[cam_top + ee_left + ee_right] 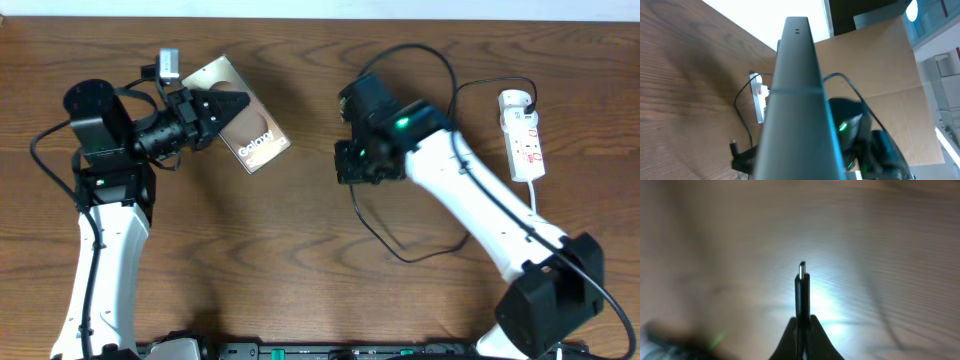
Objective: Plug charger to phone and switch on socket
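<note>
Though overhead hides it, wrist cam: charger clenched in R tool; phone in L tool.

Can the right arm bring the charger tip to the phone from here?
Likely yes: only tabletop separates the right gripper, shut on the charger, from the phone, which the left gripper holds.

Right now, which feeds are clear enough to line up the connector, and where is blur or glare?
Overhead: evenly lit and sharp. Right wrist: the charger tip is fairly sharp, the table behind it is blurred, with a bright glare patch just behind the tip. Left wrist: the phone edge fills the centre, close and soft; the top background is blown out white.
</note>
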Robot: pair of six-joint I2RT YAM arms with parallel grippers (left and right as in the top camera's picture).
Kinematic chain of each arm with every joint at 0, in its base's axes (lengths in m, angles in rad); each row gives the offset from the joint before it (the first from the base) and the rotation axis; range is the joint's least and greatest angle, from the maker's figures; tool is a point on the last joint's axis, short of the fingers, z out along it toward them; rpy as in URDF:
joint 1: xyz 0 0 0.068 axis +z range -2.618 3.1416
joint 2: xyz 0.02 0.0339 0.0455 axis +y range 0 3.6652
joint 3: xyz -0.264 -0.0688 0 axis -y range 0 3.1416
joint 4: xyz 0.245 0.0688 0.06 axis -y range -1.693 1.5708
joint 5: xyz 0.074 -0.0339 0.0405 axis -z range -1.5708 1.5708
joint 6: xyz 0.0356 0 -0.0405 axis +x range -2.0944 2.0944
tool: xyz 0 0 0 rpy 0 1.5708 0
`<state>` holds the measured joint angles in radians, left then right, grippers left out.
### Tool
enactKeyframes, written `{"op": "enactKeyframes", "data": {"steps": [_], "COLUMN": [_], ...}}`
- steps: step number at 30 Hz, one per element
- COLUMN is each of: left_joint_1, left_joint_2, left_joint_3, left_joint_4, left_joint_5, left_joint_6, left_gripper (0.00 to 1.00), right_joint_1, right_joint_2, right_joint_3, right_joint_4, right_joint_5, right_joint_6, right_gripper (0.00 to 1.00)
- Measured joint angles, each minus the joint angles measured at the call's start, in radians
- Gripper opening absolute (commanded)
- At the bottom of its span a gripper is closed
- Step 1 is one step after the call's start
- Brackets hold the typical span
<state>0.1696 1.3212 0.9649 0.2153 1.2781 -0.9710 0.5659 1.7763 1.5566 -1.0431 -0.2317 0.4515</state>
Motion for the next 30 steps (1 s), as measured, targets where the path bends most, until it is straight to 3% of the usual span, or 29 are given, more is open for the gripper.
{"op": "enactKeyframes", "data": {"steps": [8, 13, 17, 25, 28, 30], "left_joint_1": [0.08, 0.125, 0.127, 0.127, 0.127, 0.127], "left_joint_2": [0.0, 0.001, 0.001, 0.001, 0.001, 0.001], "left_joint_3": [0.0, -0.002, -0.002, -0.002, -0.002, -0.002], "left_joint_4": [0.001, 0.042, 0.072, 0.073, 0.073, 0.073], "left_joint_5": [0.058, 0.129, 0.189, 0.221, 0.225, 0.229], "left_joint_6": [0.002, 0.003, 0.003, 0.003, 0.003, 0.003], "left_gripper": [0.07, 0.07, 0.07, 0.07, 0.07, 0.08], "right_joint_1": [-0.163, -0.206, -0.197, -0.149, -0.145, -0.142], "right_joint_2": [-0.011, -0.011, -0.011, -0.011, -0.011, -0.011], "right_joint_3": [0.033, 0.033, 0.033, 0.027, 0.024, 0.023], "right_joint_4": [-0.098, -0.195, -0.197, -0.148, -0.105, -0.076], "right_joint_5": [-0.613, -0.839, -0.928, -0.967, -0.863, -0.674], "right_joint_6": [-0.393, -0.654, -0.781, -0.853, -0.776, -0.648], "right_gripper": [0.01, 0.01, 0.01, 0.01, 0.01, 0.01]}}
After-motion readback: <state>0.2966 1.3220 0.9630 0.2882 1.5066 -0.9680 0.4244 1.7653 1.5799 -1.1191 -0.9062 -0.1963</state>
